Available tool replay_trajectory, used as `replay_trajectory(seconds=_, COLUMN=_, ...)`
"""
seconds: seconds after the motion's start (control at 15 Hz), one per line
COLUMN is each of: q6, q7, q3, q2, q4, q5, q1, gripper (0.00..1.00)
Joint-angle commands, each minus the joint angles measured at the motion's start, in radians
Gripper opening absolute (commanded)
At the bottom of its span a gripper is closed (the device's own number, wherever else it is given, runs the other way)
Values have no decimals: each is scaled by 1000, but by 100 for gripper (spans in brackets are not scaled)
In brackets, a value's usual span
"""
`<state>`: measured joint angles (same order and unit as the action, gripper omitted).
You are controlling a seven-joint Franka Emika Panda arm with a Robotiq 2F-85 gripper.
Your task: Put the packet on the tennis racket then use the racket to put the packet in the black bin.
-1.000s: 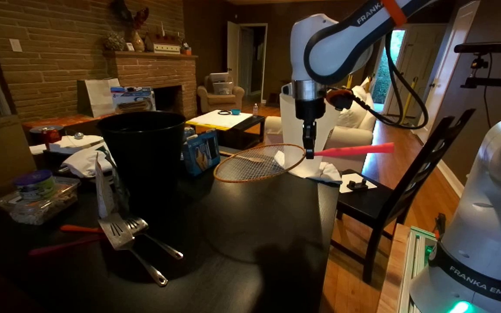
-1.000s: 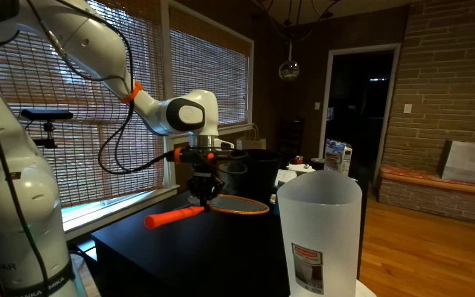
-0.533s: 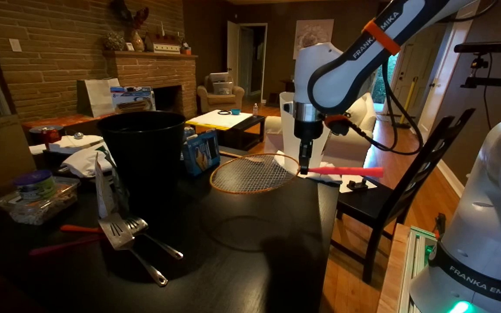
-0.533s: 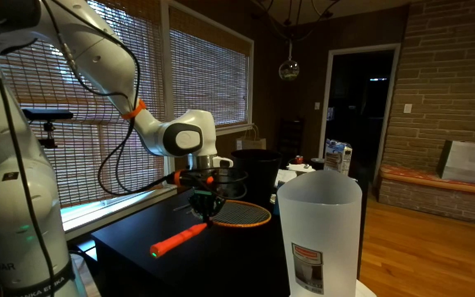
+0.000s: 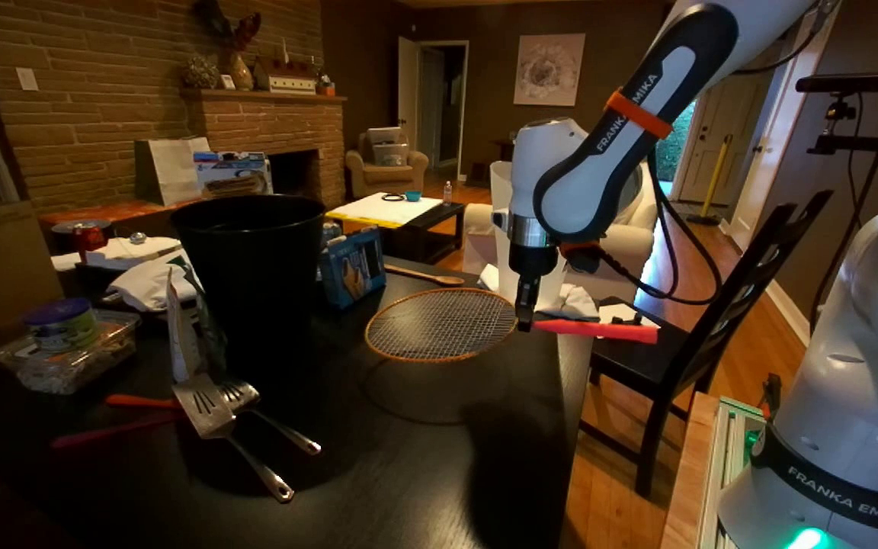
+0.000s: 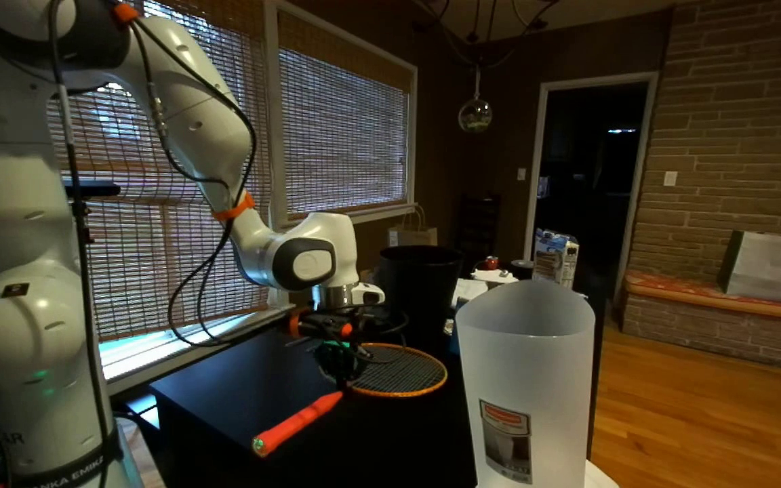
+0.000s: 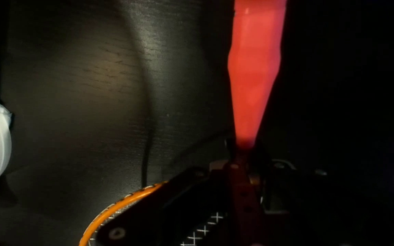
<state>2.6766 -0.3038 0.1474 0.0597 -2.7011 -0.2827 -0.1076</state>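
In an exterior view, a purple-lidded tub [image 5: 62, 324] sits on a clear plastic box [image 5: 65, 375] near the left edge of the black table [image 5: 408, 488]. Rightward, two steel spatulas [image 5: 206, 406] with slotted heads lie overlapping, and a thin, pale packet [image 5: 182, 335] stands upright just beside the black bin [image 5: 256, 290], a tall matte cylinder widening to its rim. A blue cardboard box [image 5: 353, 267] stands toward the far edge, where a smooth wooden spoon [image 5: 439, 279] also lies. Next comes the tennis racket [image 5: 443, 324], held above the tabletop near the right edge, its ring-shaped shadow [image 5: 418, 422] apart beneath it: round mesh head, thin orange-brown rim, straight red handle reaching across that edge. The gripper [image 5: 524, 324] is clamped on the racket's throat, where head and handle meet. Past the right edge stands a dark wooden chair [image 5: 652, 366] with a slatted back.

A whitish translucent bin [image 6: 533, 379] appears in both exterior views; in an exterior view it bears a printed label [image 6: 507, 440]. The wrist view adds the handle's flat facets narrowing into the grip, and fine streaks of grain in the tabletop.
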Motion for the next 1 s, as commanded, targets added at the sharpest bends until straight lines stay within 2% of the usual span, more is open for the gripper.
replay_trajectory(seconds=0.0, q6=77, q7=23, q3=-8, q2=-82, q4=3, q5=-14, q1=-8, gripper=3)
replay_trajectory(seconds=0.8, q6=231, q7=19, q3=-4, q2=-263, q4=13, q5=-13, q1=1, gripper=3)
replay_trajectory(seconds=0.87, q6=230, q7=15, q3=-7, q2=-268, q4=16, q5=-5, q1=0, gripper=9)
replay_trajectory(seconds=0.93, q6=226, q7=3, q3=-19, q2=-267, q4=17, q5=15, q1=-6, gripper=36)
